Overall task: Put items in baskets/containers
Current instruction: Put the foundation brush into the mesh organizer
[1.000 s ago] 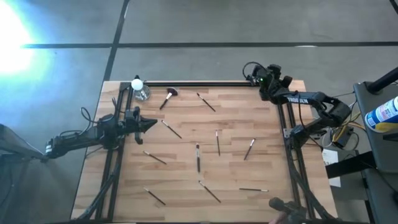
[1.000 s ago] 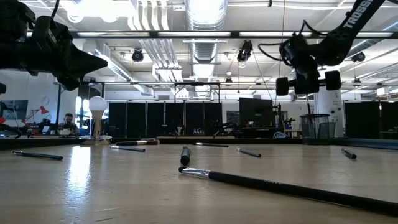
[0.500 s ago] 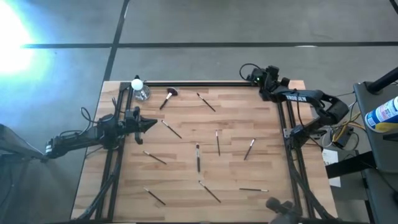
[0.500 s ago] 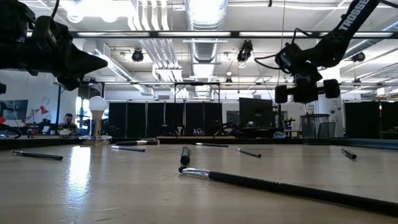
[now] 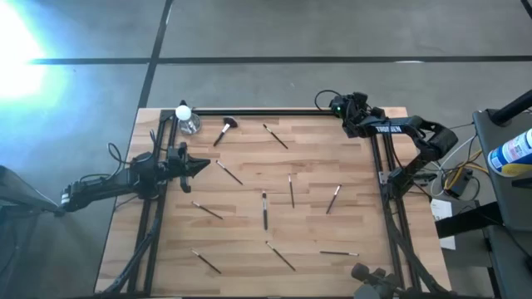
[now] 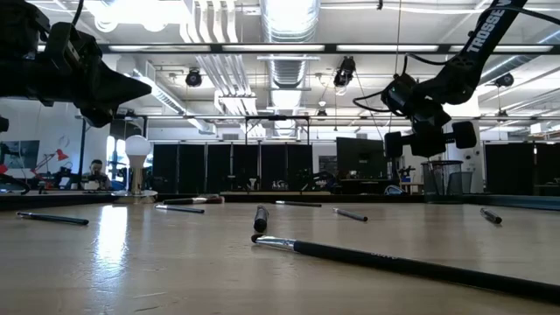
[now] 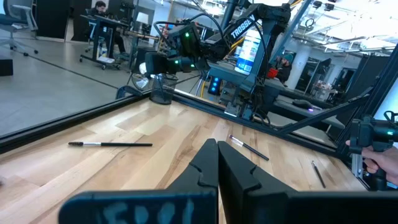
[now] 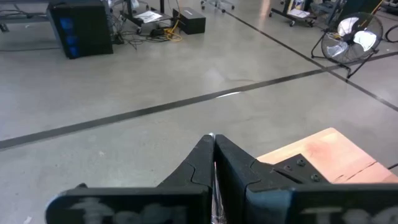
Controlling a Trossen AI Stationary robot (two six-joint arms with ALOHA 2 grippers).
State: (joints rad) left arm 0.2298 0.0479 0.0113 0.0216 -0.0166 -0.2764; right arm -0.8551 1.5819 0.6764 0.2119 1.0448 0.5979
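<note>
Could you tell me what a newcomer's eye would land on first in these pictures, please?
Probably the thin brushes scattered singly across the wooden table, with the fluffy-headed brush near the far left corner beside a white bulb-topped object. Next, the two dark arms: the left gripper hangs shut over the table's left edge, and the right gripper is shut above the far right corner, facing out toward the floor.

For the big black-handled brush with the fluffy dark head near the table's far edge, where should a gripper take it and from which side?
Best to grip the big black-handled brush at mid-handle, coming straight down with the fingers across the shaft. It lies flat and diagonal on the wooden table, and its fluffy head would squash and slip. The shut left gripper looks nearer.
</note>
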